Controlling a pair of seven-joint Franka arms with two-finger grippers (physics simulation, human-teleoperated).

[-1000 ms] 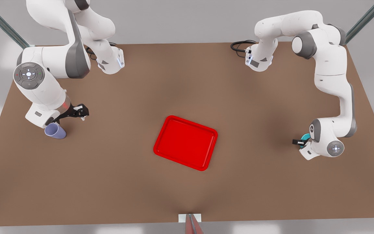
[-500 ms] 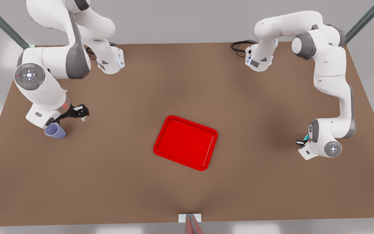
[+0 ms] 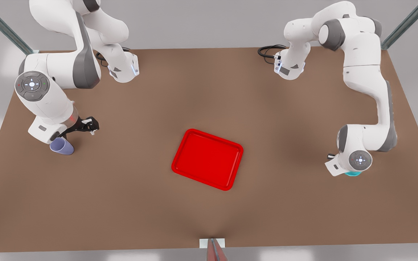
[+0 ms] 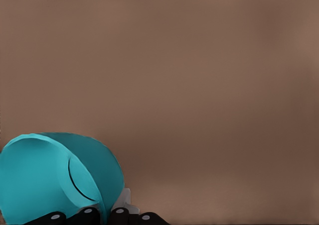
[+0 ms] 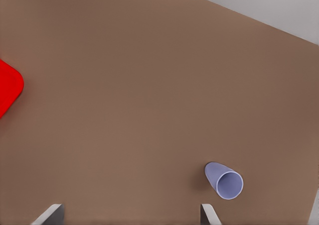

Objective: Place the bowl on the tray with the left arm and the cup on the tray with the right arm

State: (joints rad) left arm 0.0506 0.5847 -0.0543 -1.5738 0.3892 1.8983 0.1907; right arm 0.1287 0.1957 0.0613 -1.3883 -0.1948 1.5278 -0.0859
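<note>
Brown matte tabletop (image 3: pixel 122 203) is stretching under both arms, with a grey wall running behind it.

The left gripper (image 4: pixel 102 218) is pinching the wall of the small round teal bowl (image 4: pixel 47 177), one dark finger (image 4: pixel 87 216) sitting inside the rim and the other outside. The bowl is tilting in that grip, its hollow facing the wrist camera. In the front view the bowl (image 3: pixel 353 174) is peeking out as a thin teal sliver from under the white wrist, well apart from the bright red flat rectangular tray (image 3: pixel 208 159), off toward the front view's right.

The right gripper (image 5: pixel 130 216) is hovering with its jaws spread wide and nothing between them. The small lavender handleless cup (image 5: pixel 225 181) is standing on the table with its mouth open upward, just beyond one grey fingertip (image 5: pixel 210 214) and not touching it. In the front view the cup (image 3: pixel 62 147) is sitting just under that arm's wrist, well apart from the tray, off toward the front view's left.

The tray is lying bare near the table's middle, between the two arms; one rounded corner (image 5: pixel 9 88) is showing in the right wrist view.
</note>
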